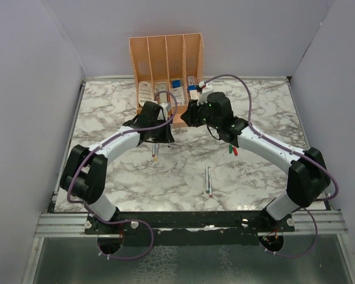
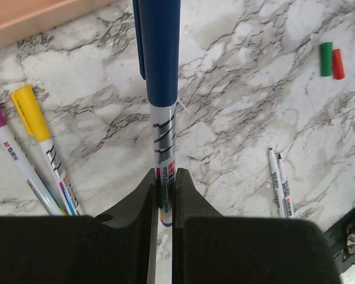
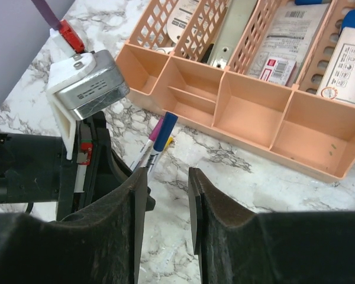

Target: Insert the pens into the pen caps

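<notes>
Two bare silver-grey marker pens (image 2: pixel 274 177) lie lower right in the left wrist view. At centre, the left gripper (image 2: pixel 164 180) pinches a dark-blue-capped silver pen (image 2: pixel 164 127). The right gripper (image 3: pixel 167 183) has its jaws apart.

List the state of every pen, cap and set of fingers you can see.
Blue-capped pen: capped, clamped in left fingers
Yellow-capped pen: capped, lying loose
Purple-capped pen: capped, lying loose
Two bare pens: uncapped, lying side by side
Green cap: loose, no pen inside
Red cap: loose, no pen inside
Right fingers: open, empty
</notes>
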Robot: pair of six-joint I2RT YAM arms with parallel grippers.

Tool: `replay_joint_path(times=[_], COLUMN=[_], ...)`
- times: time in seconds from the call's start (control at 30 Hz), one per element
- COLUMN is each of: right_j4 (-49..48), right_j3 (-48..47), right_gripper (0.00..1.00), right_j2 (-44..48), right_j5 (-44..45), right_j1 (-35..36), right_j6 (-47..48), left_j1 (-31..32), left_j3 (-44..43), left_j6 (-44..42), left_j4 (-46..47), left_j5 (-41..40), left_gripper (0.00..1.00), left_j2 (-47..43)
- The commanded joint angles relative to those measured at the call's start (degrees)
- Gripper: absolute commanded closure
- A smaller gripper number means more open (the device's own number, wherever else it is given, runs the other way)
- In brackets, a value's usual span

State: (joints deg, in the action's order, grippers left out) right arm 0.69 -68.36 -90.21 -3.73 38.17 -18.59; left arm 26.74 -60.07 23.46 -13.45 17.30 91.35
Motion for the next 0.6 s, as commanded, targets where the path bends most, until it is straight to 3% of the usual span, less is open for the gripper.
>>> replay_joint_path(times=[0.0, 0.33, 0.57], right_j4=[2.43, 3.69, 4.49], right_j3=[-0.24, 1.15, 2.07], right_gripper=[0.66, 0.66, 0.66], right_j2=[0.89, 1.92, 2.43], right_j5=[1.38, 1.9, 1.41], right_j1=[0.32, 0.32, 0.32], right_j6=[-0.88, -1.3, -1.66], left_j1=[0.06, 0.06, 0.06], left_j3=[-3.51, -6.2, -8.72], left_j6=[-1.14, -1.47, -1.18], left_j4=[-9.27, -14.96, -15.46], left_j5=[-3.78, -5.07, -5.76], left_gripper=[1.0, 0.99, 0.83], left_j2=[3.09, 10.73, 14.28])
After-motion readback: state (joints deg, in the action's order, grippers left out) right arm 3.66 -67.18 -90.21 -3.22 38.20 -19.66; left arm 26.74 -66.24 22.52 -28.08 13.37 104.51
